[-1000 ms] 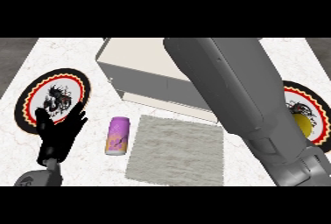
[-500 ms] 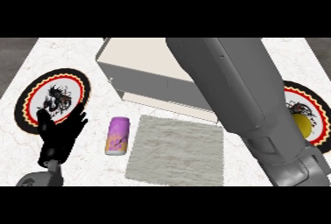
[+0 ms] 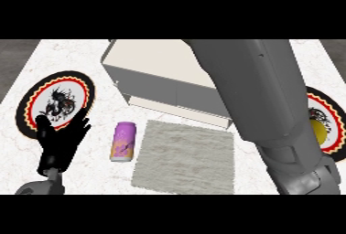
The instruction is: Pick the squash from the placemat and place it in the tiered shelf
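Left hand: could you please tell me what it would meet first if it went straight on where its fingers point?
Likely the round plate at the view's left; the open left hand points at its rim, though the hand's height above it is unclear.

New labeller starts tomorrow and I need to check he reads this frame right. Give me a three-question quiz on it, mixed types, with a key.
1. True or false: the purple can lies on the placemat.
2. Which hand shows? A) the left hand only B) the right hand only C) both
3. Short answer: what hides part of the plate at the view's right edge?

Key
1. False. It lies on the counter, beside the placemat's left edge.
2. A. It rests open at the lower left. On the other side only the right forearm shows, not its hand.
3. The right forearm.
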